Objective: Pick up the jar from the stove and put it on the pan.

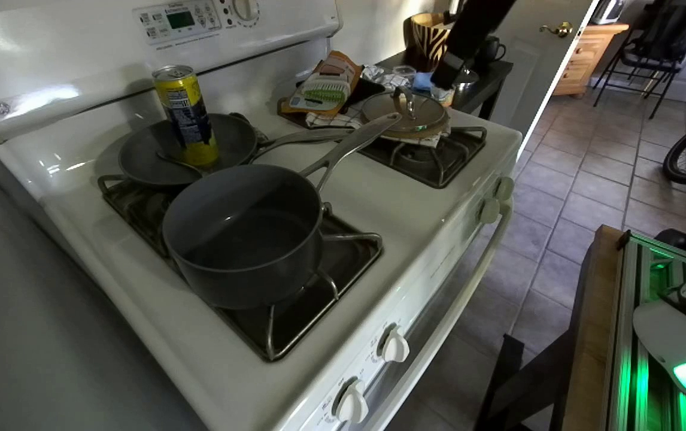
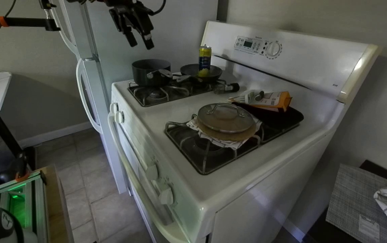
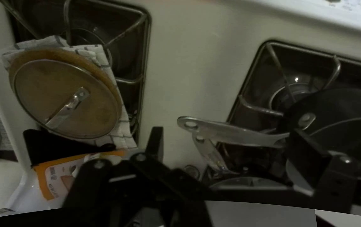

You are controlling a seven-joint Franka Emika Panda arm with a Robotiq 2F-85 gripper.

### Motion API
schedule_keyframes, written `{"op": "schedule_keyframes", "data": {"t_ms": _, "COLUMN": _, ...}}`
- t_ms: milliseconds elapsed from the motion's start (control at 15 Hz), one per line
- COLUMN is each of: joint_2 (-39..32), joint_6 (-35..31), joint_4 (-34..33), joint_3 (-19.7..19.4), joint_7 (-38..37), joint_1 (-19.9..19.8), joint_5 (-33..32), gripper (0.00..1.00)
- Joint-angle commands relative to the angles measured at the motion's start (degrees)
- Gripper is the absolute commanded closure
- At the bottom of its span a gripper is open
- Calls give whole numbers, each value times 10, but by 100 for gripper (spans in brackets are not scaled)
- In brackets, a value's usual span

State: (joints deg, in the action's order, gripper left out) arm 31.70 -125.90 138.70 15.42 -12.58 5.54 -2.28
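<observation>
2 black fingers (image 3: 156,142) stand spread wide apart on my black Robotiq gripper (image 2: 141,43), which hangs higher than the top of the white enamel gas stove (image 1: 403,209). Lower than my fingertips and well apart from them, a tall drink can (image 1: 186,117), yellow with a dark blue band and a silvery top, stands upright inside the shallow round dark grey frying pan (image 1: 145,143), as both exterior views show. My gripper covers much of the lower part of the wrist view, and I cannot make the can out there.

Also below me, the deep dark grey saucepan (image 1: 259,284) sits just beside the pan, on a black iron grate (image 1: 352,237), closer to the stove's front; the pan is closer to the raised white back panel (image 2: 294,60). Their 2 long metal handles (image 3: 232,130) show within the gap between my fingers in the wrist view.

Past my finger at the left of that view, a round clear lid (image 3: 42,85) with a metal handle (image 3: 65,108) lies on a flat brown disc (image 3: 65,56), which rests on a white checked cloth (image 3: 125,134) spread over another grate (image 3: 125,31). On that side of me, an orange and white packet (image 2: 271,100) lies on a flat black piece (image 2: 279,118) whose kind I cannot tell. Between the packet and the pan, lower than my fingers, the small clear jar (image 2: 220,89) with a black cap lies on its side.
</observation>
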Motion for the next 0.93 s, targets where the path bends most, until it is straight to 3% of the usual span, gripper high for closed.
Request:
{"op": "schedule_keyframes", "data": {"t_ms": 0, "joint_2": -40, "joint_6": -11, "joint_4": -42, "joint_3": -24, "joint_7": -51, "joint_1": -47, "joint_5": -23, "gripper": 0}}
{"op": "schedule_keyframes", "data": {"t_ms": 400, "joint_2": -154, "joint_6": -40, "joint_4": -143, "joint_3": -44, "joint_7": -168, "joint_1": -123, "joint_5": -55, "gripper": 0}}
{"op": "schedule_keyframes", "data": {"t_ms": 467, "joint_2": -161, "joint_6": -46, "joint_4": -146, "joint_3": -43, "joint_7": -195, "joint_1": -125, "joint_5": -59, "gripper": 0}}
{"op": "schedule_keyframes", "data": {"t_ms": 533, "joint_2": -131, "joint_6": -33, "joint_4": -120, "joint_3": -60, "joint_7": -135, "joint_1": -107, "joint_5": -48, "gripper": 0}}
{"op": "schedule_keyframes", "data": {"t_ms": 867, "joint_2": -162, "joint_6": -34, "joint_4": -149, "joint_3": -61, "joint_7": -167, "joint_1": -109, "joint_5": -54, "gripper": 0}}
